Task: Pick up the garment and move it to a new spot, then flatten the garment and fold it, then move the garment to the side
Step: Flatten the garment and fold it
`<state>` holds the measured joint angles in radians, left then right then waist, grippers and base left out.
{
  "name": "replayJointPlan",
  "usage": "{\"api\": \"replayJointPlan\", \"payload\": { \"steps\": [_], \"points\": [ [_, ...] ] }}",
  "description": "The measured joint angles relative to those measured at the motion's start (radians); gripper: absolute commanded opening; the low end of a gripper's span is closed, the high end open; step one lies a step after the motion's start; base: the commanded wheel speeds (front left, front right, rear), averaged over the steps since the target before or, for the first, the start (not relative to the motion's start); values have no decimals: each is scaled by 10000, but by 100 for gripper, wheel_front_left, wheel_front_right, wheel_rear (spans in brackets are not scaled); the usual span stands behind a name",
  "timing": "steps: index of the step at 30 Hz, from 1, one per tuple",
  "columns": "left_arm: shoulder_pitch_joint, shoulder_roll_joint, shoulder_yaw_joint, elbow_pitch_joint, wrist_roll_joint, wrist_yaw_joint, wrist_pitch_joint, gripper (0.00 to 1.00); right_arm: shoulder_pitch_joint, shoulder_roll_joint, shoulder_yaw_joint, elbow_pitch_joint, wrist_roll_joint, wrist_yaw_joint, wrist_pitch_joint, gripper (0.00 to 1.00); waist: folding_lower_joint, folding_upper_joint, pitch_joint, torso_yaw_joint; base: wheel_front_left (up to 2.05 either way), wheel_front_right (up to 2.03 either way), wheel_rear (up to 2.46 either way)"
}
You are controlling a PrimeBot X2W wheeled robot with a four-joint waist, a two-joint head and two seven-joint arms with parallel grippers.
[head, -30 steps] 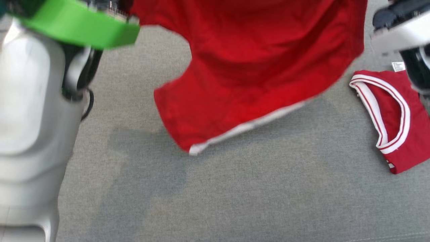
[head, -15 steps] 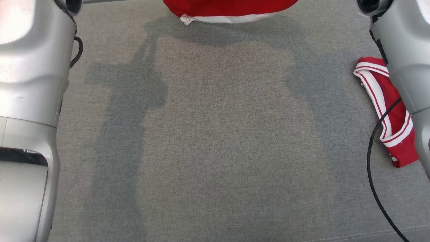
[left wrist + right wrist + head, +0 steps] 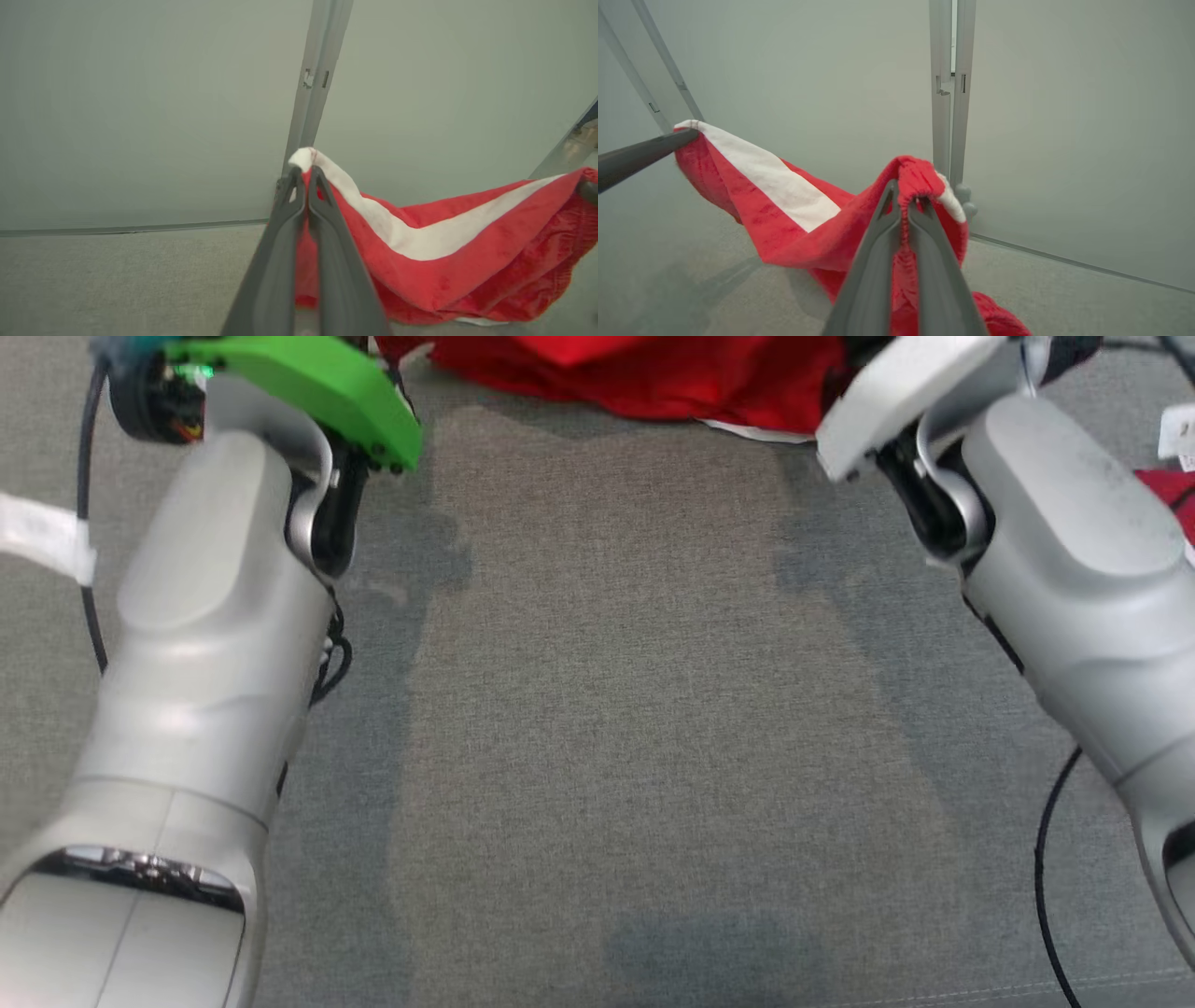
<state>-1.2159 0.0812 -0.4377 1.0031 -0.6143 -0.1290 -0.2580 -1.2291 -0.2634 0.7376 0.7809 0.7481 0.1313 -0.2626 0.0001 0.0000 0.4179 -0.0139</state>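
Two sets of jaws clamp the garment (image 3: pixel 467 280), slung between them.

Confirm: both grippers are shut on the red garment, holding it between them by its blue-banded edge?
Not quite: the band on the red garment is white, not blue, as the left wrist view shows. The left gripper and right gripper are both shut on that edge, holding it between them.

No text can be read with any certainty. A small white fabric tag (image 3: pixel 1178 432) at the right edge of the head view carries a few dark printed marks, but they are too blurred to make out as letters or numbers.
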Motion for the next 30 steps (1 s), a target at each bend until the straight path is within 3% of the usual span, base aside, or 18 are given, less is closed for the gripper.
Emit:
{"api": "replayJointPlan", "payload": {
  "steps": [4, 8, 14, 20, 23, 30],
  "points": [
    [1944, 213, 650, -1499, 253, 0, -31, 0, 1843, -769, 194, -1697, 616, 2, 0, 0, 0, 0, 125, 120, 0, 0, 0],
    [4104, 242, 1338, -3154, 951, 151, -31, 0, 3913, -1407, -337, -3122, 779, 2, 0, 0, 0, 0, 29, 190, 0, 0, 0],
    [7031, 201, 2015, -5344, 1887, 336, -33, 0, 6768, -1354, -1432, -4334, 481, -2, 0, 0, -1, 0, -435, 190, 0, 0, 0],
    [9816, 224, 2127, -7231, 2293, 466, -33, 0, 8993, -1319, -1720, -4826, 510, -4, 0, 0, -2, 0, -1110, 145, 0, 0, 0],
    [11147, 316, 2082, -8169, 2307, 740, 134, 0, 9697, -1534, -1599, -5296, 500, -4, 123, 0, -2, 0, -1472, 127, 0, 0, 0],
    [13601, 629, 1716, -11039, 2359, 1580, 1960, 0, 11551, -2205, -2123, -6719, 17, -6, 966, 0, -2, 0, -2279, 170, 0, 0, 0]
  ]
}}
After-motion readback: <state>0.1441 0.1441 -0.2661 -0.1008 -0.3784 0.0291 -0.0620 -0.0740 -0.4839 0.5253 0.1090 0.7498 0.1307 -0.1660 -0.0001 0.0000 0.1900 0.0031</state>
